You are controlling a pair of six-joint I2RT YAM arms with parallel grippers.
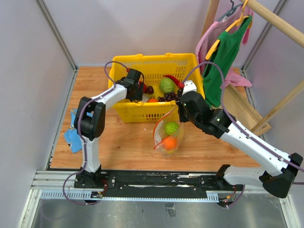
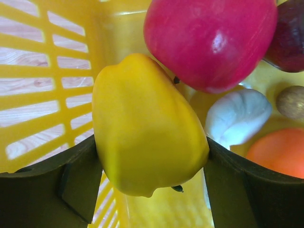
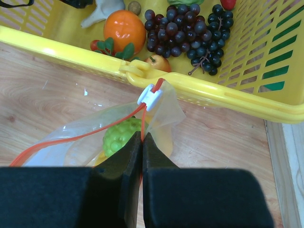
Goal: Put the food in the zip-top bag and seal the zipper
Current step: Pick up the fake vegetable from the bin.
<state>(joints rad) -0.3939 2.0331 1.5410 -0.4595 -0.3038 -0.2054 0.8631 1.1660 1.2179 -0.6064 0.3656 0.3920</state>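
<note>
Left gripper clamps yellow bell pepper between fingers; right gripper seemingly pinches zipper.

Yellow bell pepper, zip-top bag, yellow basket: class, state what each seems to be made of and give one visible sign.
Yellow bell pepper: probably moulded plastic with a semi-gloss finish, given its uniform colour and soft sheen.
Zip-top bag: thin, clear, soft plastic film. It is see-through, creased and drooping.
Yellow basket: rigid moulded plastic, smooth, with lattice slots and a glossy rim.

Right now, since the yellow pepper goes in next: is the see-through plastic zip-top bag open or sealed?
Open. The see-through plastic bag has its red-orange zipper strip spread in a wide loop, halves apart.
</note>
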